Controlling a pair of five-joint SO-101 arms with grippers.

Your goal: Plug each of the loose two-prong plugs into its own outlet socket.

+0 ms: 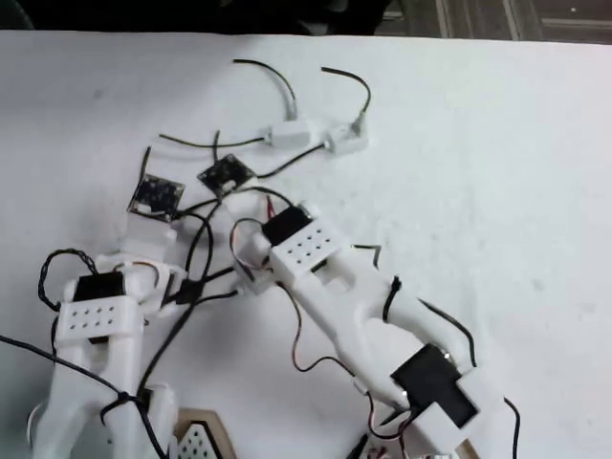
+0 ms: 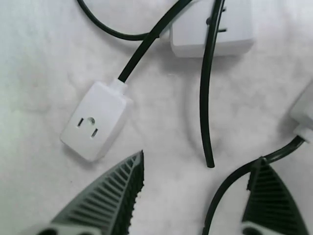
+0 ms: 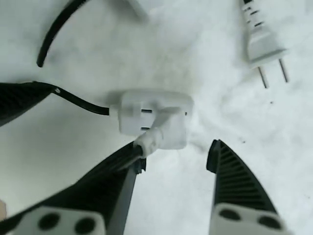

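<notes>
**Left arm.** The left gripper (image 2: 200,157) hangs above the table (image 1: 497,172) with its ribbed fingers (image 2: 117,196) spread wide and holding nothing. A white outlet socket (image 2: 95,120) lies flat just beyond one fingertip, slot face up, and a strip of tabletop separates the two. Its black cord (image 2: 146,46) runs away from the gripper. A cut cord end (image 2: 208,98) lies between the fingertips and points toward the gap. The other fingertip sits over a second black cord (image 2: 230,183), which leads to a white connector (image 2: 304,110) at the frame edge. A white block (image 2: 210,29) lies farther out, crossed by the cut cord.

**Right arm.** The right gripper (image 3: 177,150) is also opened wide and grips nothing. A second socket (image 3: 151,110) lies just ahead of it with a white plug (image 3: 166,133) seated in its face. One fingertip (image 3: 137,156) meets the cord end of that plug, but contact cannot be confirmed. A loose two-prong plug (image 3: 264,46) lies well apart from the socket, prongs bare and resting on the tabletop.

**Surface and room.** The tabletop is white and lightly textured. In the high view, two white connector bodies (image 1: 316,137) lie side by side past both arms. The table's far edge (image 1: 306,34) borders a dark room.
</notes>
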